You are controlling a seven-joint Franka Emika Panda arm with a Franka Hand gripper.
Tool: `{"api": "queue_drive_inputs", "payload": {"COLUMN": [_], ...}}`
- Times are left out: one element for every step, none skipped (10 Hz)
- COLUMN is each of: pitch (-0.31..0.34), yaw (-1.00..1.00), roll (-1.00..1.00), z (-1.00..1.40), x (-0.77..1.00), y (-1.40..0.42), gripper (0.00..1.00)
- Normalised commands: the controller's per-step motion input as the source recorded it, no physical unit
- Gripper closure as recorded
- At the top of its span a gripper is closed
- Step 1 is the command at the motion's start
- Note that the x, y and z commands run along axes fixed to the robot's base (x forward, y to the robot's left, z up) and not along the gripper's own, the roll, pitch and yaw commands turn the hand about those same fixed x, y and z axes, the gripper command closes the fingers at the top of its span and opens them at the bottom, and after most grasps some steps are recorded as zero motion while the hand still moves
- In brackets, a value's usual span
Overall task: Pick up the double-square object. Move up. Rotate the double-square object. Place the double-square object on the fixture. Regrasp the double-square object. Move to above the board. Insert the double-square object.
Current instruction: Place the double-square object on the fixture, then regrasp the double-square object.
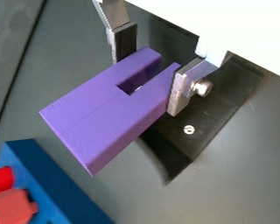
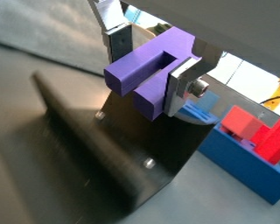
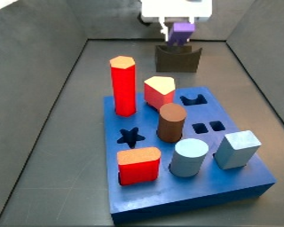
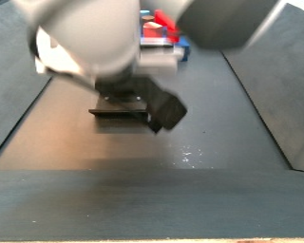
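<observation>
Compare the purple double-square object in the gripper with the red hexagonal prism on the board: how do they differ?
The double-square object is purple with a slot between two prongs; the red hexagonal prism is six-sided. The double-square object is clamped in the gripper, above the fixture, beyond the board's far edge; the prism stands upright in the board. In a side view the prism is the tallest piece on the board. Both are elongated solid-coloured pieces.
</observation>
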Motion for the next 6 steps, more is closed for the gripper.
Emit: {"api": "queue_drive_inputs", "payload": {"pitch": [0.074, 0.056, 0.047, 0.000, 0.005, 0.009], "yaw": [-0.09, -0.10, -0.11, 0.00, -0.04, -0.03], "roll": [-0.21, -0.18, -0.17, 0.00, -0.03, -0.03], "z": [-0.61, -0.36, -0.24, 0.00, 1.00, 1.00], "x": [0.14, 0.10, 0.10, 0.00, 0.00, -0.01], "y": [0.08, 0.07, 0.06, 0.00, 0.00, 0.00], "gripper": [1.00, 1.00, 1.00, 0.00, 0.00, 0.00]}}
